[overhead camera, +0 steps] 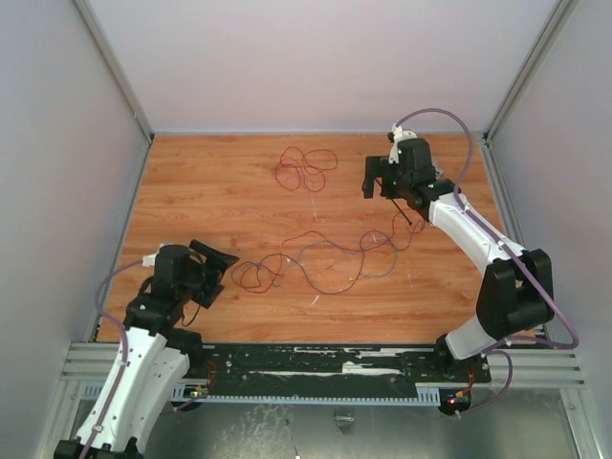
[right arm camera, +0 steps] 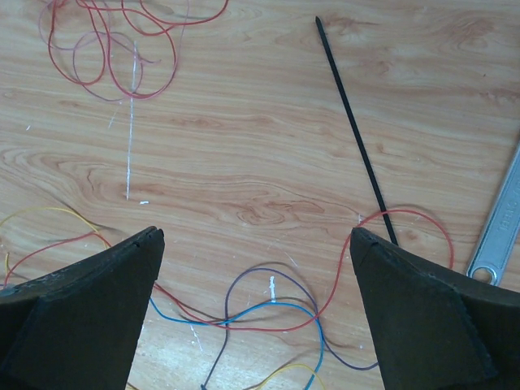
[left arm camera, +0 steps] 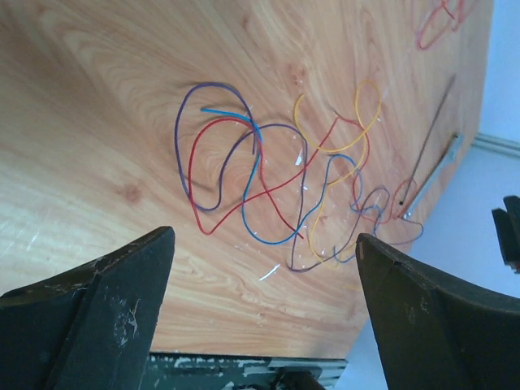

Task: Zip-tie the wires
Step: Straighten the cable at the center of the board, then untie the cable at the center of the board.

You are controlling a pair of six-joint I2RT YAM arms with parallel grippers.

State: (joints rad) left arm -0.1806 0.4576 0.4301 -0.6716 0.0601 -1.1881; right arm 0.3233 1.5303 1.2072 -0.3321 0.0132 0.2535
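The wires point(overhead camera: 378, 239) lie in a loose red, blue, purple and yellow tangle across the middle of the wooden table point(overhead camera: 220, 191). The zip tie point(overhead camera: 404, 212), a thin black strip, lies flat at their right end. My right gripper point(overhead camera: 375, 182) hovers open above that end; in its wrist view the zip tie point(right arm camera: 353, 122) runs diagonally above the right finger and the wires point(right arm camera: 273, 303) lie between the fingers. My left gripper point(overhead camera: 218, 273) is open at the wires' left end, holding nothing. From the left wrist, the wires point(left arm camera: 257, 146) lie ahead of the open left gripper point(left arm camera: 264, 236).
A second small tangle of red wire point(overhead camera: 304, 172) lies at the back of the table, also seen from the right wrist point(right arm camera: 138, 97). A silver wrench point(right arm camera: 500, 223) lies right of the zip tie. Grey walls enclose the table on three sides.
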